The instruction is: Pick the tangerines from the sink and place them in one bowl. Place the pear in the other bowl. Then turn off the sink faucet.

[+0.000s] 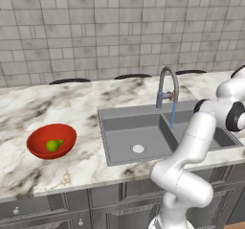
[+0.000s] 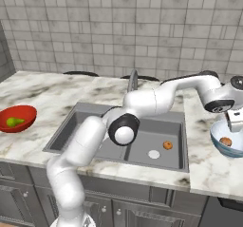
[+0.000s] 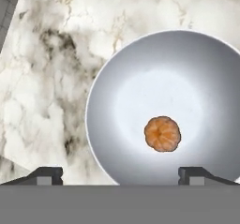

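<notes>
Hand view — tangerine in pale bowl, hand open.

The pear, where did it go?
The pear sits inside the red bowl on the marble counter, left of the sink in both base views.

light: bright, even, diffuse | shadows: faint on tabletop | glare: soft sheen inside pale bowl | focus: sharp, low-resolution render
</notes>
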